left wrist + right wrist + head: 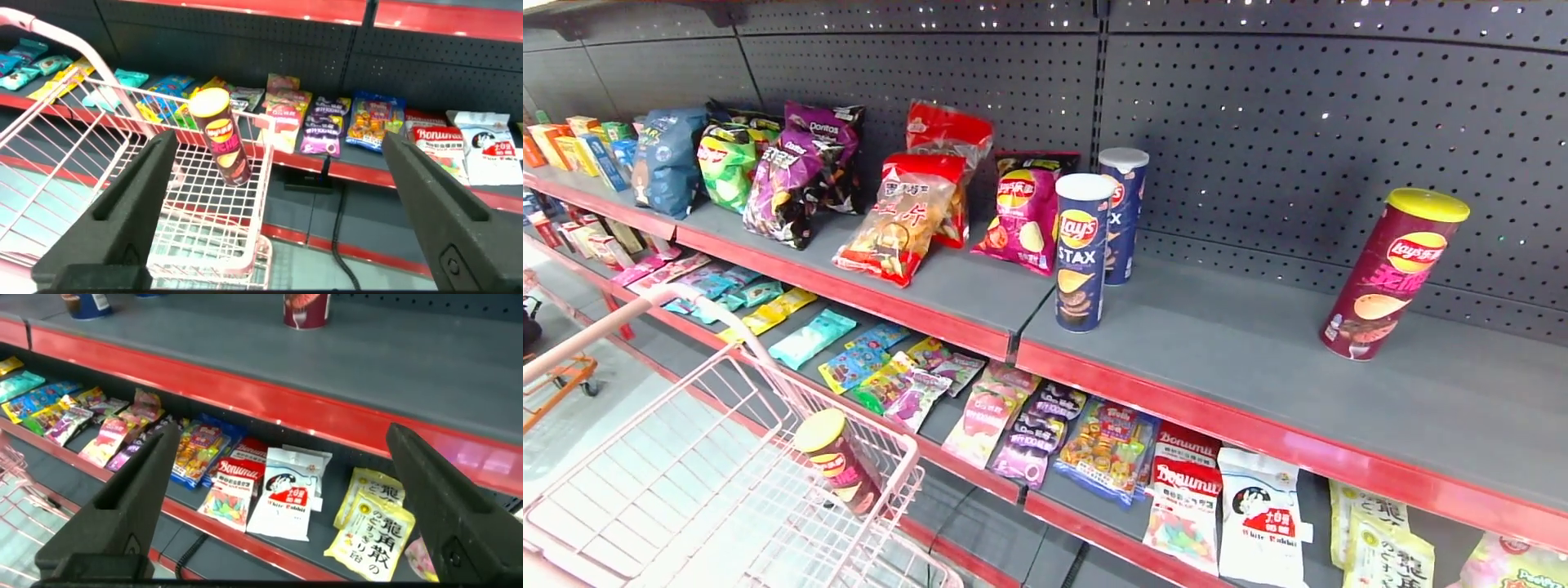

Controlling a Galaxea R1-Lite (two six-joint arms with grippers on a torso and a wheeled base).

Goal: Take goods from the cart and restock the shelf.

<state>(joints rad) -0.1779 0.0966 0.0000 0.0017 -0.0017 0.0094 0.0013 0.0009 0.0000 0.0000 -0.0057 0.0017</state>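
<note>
One can left to move, both claws wide and empty

The maroon chip can [837,461] leans in the front corner of the cart [670,482], with the left claw [279,143] spread above and behind it. The right claw [282,433] is open by the lower shelf. Best to close on the can's body below the yellow lid, matching its tilt, and lift clear of the wire rim. Then stand it on the upper shelf [1217,343] beside its twin [1392,273].

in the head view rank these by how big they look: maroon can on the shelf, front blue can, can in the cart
1. maroon can
2. front blue can, close behind, slimmer
3. cart can, smallest, but it sits low behind the cart wires, so its true size is unsure
</note>
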